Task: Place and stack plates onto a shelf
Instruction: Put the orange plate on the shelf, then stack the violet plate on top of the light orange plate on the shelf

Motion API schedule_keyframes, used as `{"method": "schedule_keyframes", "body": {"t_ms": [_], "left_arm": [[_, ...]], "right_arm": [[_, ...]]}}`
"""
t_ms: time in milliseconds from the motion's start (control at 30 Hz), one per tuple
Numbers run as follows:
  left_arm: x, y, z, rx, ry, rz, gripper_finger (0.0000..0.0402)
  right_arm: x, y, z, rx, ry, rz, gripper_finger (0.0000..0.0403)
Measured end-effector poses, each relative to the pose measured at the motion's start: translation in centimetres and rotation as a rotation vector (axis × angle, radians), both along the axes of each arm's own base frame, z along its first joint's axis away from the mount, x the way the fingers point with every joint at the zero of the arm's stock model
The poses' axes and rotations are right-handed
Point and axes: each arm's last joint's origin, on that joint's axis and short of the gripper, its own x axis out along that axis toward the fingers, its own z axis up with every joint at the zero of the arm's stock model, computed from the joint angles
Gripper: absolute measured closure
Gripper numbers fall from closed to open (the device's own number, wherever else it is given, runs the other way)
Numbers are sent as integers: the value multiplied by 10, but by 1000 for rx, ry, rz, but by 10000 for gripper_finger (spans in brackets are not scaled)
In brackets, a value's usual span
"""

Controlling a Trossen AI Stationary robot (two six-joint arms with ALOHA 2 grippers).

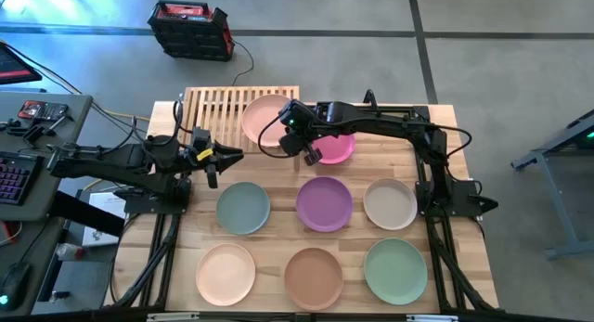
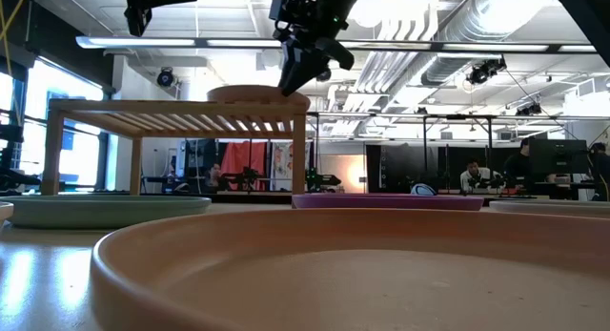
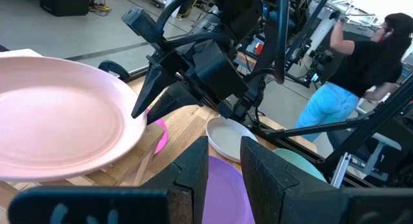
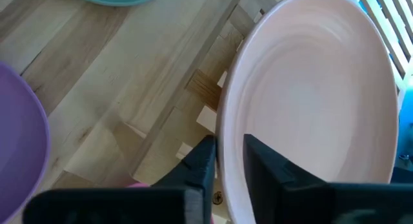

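Front row: nearest the camera, peach plate (image 1: 225, 274), brown plate (image 1: 313, 277) and mint plate (image 1: 395, 271) lie flat along the near edge of the surface (image 1: 269, 238).
Middle row: grey-teal plate (image 1: 243, 207), purple plate (image 1: 324, 203) and cream plate (image 1: 390, 203) lie flat, each apart from its neighbours.
Pink plate (image 1: 264, 118): rests on the right end of the shelf (image 1: 213, 107), its rim reaching over the shelf's edge.
Shelf: light-wood slatted rack at the far side of the surface, left of centre.
Magenta plate (image 1: 336, 148): flat on the surface just right of the shelf, partly under the right arm.
Right hand (image 1: 290, 136): at the pink plate's near rim; its fingers (image 4: 201, 164) straddle the rim with a narrow gap, and they have let go of the plate.
Left hand (image 1: 232, 156): hovers near the shelf's near side, above the surface, fingers slightly parted, holding nothing.
Beyond the surface: a person (image 3: 358, 62) in a dark top and blue trousers stands in the room.
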Motion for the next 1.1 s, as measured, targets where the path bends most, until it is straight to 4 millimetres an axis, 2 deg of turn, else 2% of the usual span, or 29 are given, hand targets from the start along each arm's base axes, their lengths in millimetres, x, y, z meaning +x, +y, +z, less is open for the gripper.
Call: {"method": "schedule_keyframes", "body": {"t_ms": [267,667,867,1100], "left_arm": [[0,0,0,0,1,0,323],[0,0,0,1,4,0,323],[1,0,-2,-24,13,4,323],[15,-2,-12,-89,76,5,323]], "right_arm": [[-2,0,7,2,-4,-23,318],[-16,4,60,77,-67,-89,318],[-34,7,93,82,-76,-158,318],[-60,15,112,104,-91,-333,318]]}}
